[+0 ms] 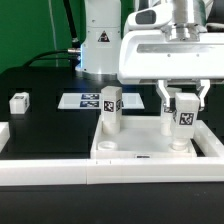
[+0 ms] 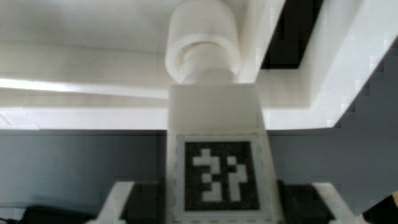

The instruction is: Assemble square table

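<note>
Starting from the large white square plastic tray-like tabletop [image 1: 140, 143] across the lower centre of the exterior view, we see the two-finger gripper [image 1: 182, 102] at right of centre clenched on a small white tagged leg block [image 1: 184, 120]. This block is upright, its long axis vertical, with its foot down at the top's right-hand corner. We judge nothing obstructs, since the upright leg [image 1: 110, 108] at centre and the loose leg block [image 1: 19, 101] at far left stand well apart.

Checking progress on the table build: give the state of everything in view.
Large white plastic square tabletop: flat on the black table, carrying three legs.
White tagged leg block at the exterior view's right: upright on the tabletop, gripped.
Two white tagged leg blocks beside it: upright on the tabletop, free.
Fourth white leg block: loose on the table.
Two-finger gripper: shut on the gripped leg block.
Marker board: lying flat.
</note>
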`<state>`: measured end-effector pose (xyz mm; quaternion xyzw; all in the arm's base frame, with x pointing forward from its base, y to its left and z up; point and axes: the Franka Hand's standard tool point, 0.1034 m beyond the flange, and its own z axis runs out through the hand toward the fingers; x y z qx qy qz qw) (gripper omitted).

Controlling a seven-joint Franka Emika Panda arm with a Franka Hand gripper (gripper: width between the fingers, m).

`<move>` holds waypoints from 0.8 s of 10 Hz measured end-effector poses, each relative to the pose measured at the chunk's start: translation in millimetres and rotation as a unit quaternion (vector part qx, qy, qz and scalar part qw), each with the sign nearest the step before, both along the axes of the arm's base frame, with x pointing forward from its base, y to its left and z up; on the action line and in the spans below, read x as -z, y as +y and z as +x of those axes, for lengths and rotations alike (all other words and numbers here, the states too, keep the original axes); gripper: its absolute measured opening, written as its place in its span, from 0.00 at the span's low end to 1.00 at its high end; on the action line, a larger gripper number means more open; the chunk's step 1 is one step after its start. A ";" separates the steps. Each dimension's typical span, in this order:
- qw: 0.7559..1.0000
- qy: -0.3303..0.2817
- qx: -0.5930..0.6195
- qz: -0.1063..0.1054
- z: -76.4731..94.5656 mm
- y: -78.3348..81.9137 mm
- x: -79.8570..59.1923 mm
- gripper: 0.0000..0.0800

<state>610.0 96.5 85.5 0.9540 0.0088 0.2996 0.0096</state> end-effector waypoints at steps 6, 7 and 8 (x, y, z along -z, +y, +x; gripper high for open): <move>1.000 0.001 0.001 -0.003 -0.7 -2.7 6.4 0.37; 1.000 0.002 0.001 -0.003 -1.0 -2.7 7.0 0.37; 1.000 0.002 0.000 -0.003 -1.0 -2.7 7.0 0.59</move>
